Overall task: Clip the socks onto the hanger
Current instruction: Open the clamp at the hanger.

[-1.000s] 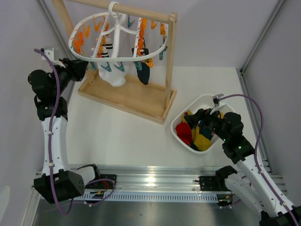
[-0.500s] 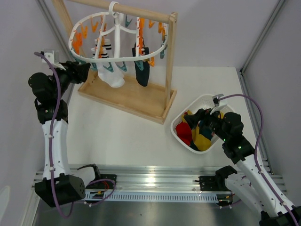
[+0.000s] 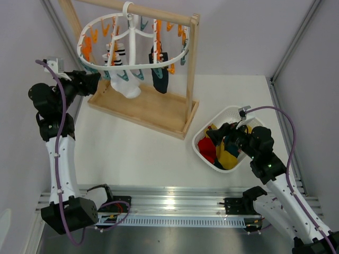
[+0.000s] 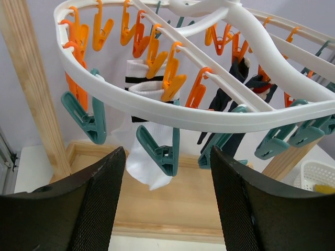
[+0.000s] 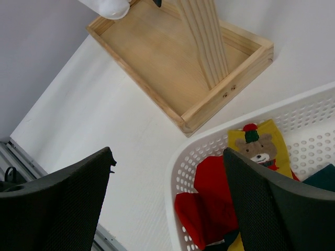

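— Where's the hanger?
— Back left. The hanger (image 3: 139,67) hangs from the top bar of the wooden rack (image 3: 143,108). A white striped sock (image 3: 125,80) and a navy sock (image 3: 160,77) dangle from its pegs (image 3: 86,51).
— And the arms?
— The left gripper (image 3: 94,79) sits just beside the ring's left edge. The right gripper (image 3: 223,132) hovers over the white basket (image 3: 231,109) on the right, which holds a red sock (image 3: 206,150) and a yellow sock (image 3: 229,158).

the hanger (image 4: 157,112) hangs just above and ahead of the left gripper (image 4: 167,154), with socks (image 4: 144,167) dangling under it. the basket (image 5: 180,170) sits just under the right gripper (image 5: 167,154), holding maybe three loose socks (image 5: 212,191).
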